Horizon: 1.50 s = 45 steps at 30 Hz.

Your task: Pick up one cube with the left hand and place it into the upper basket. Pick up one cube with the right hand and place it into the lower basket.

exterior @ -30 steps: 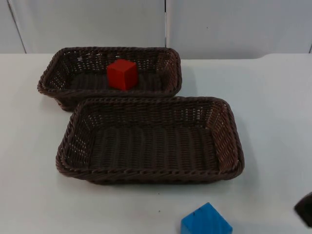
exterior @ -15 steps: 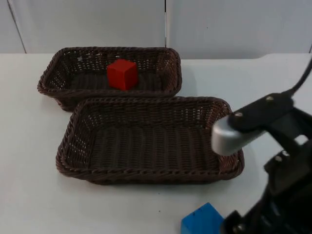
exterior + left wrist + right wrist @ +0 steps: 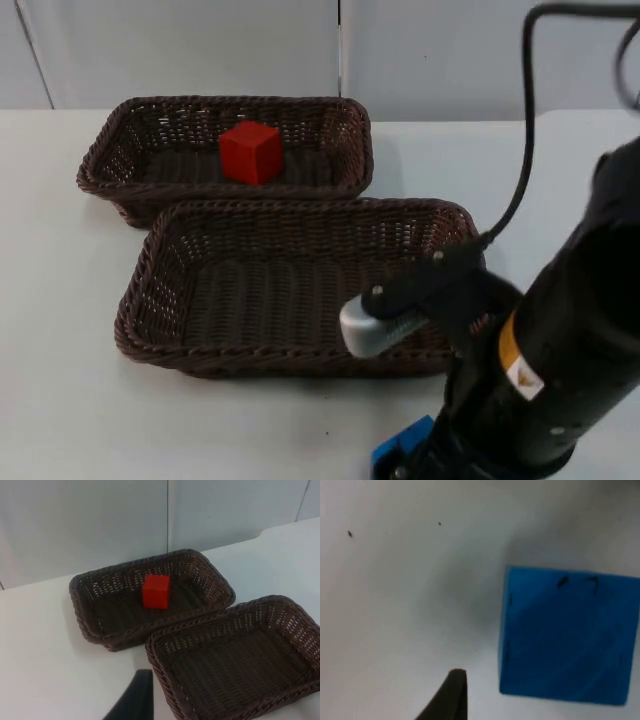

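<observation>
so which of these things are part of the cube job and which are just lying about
Part of the job:
- red cube, in the upper dark wicker basket
- blue cube on the table, at the right gripper
- lower dark wicker basket
- left gripper, waiting

Just there:
- white table top
- grey partition wall

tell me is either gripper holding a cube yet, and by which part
Nothing is held. The blue cube sits on the table beside the right gripper's fingertip; the red cube lies in the upper basket.

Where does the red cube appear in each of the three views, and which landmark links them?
Top view: red cube inside the upper basket.
Left wrist view: red cube inside the same basket.
Right wrist view: not in it; a blue cube on the white table.
Shared landmark: the upper basket.
</observation>
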{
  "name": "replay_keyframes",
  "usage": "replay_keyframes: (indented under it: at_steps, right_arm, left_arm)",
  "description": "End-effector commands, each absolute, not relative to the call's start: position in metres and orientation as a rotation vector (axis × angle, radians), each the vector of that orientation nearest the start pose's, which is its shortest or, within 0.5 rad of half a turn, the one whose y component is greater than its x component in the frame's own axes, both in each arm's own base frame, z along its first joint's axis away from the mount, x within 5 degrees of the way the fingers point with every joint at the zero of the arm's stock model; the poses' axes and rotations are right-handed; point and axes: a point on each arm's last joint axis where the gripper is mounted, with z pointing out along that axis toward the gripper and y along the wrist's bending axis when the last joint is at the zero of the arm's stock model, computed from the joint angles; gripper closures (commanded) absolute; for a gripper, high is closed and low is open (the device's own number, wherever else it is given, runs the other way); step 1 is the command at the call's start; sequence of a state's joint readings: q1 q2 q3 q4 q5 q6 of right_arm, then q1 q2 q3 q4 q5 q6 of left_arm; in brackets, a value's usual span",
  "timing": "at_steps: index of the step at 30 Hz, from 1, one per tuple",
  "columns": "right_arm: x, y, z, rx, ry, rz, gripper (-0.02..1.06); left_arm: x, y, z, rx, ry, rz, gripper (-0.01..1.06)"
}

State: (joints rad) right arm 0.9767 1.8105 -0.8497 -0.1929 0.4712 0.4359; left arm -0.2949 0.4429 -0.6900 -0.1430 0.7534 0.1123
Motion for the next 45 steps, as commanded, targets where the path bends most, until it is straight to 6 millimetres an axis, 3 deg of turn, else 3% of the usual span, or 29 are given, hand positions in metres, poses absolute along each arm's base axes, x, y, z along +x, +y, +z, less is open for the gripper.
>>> replay_keyframes:
  at_steps: [1,8,21,25,32,34,35,36,39,45]
  right_arm:
    - [0.18,0.252,0.118,-0.996,2.691,0.117,-0.01]
    - [0.183,0.261,0.115,-0.97,2.627,0.225,-0.01]
    - [0.186,0.262,0.11,-0.963,2.622,0.227,0.02]
    - [0.186,0.262,0.108,-0.962,2.623,0.229,0.21]
    - [0.186,0.26,0.097,-0.959,2.675,0.183,0.4]
    - [0.186,0.26,0.097,-0.964,2.671,0.182,0.61]
    - [0.186,0.26,0.097,-0.964,2.671,0.182,0.61]
    - [0.186,0.26,0.097,-0.964,2.671,0.182,0.71]
    - [0.187,0.261,0.101,-0.97,2.656,0.19,1.04]
    - [0.187,0.262,0.129,-0.942,2.594,0.244,1.05]
  left_arm:
    - [0.067,-0.03,0.345,0.365,1.956,-0.282,0.0]
    - [0.067,-0.03,0.345,0.365,1.956,-0.282,0.0]
    - [0.067,-0.03,0.345,0.364,1.956,-0.285,0.0]
    - [0.067,-0.03,0.345,0.364,1.956,-0.285,0.0]
    - [0.067,-0.03,0.345,0.364,1.956,-0.285,0.0]
    - [0.067,-0.03,0.345,0.364,1.956,-0.285,0.0]
    - [0.067,-0.03,0.345,0.364,1.956,-0.285,0.0]
    - [0.067,-0.03,0.345,0.364,1.956,-0.285,0.0]
    - [0.067,-0.03,0.345,0.365,1.956,-0.283,0.0]
    - [0.067,-0.03,0.345,0.365,1.956,-0.283,0.0]
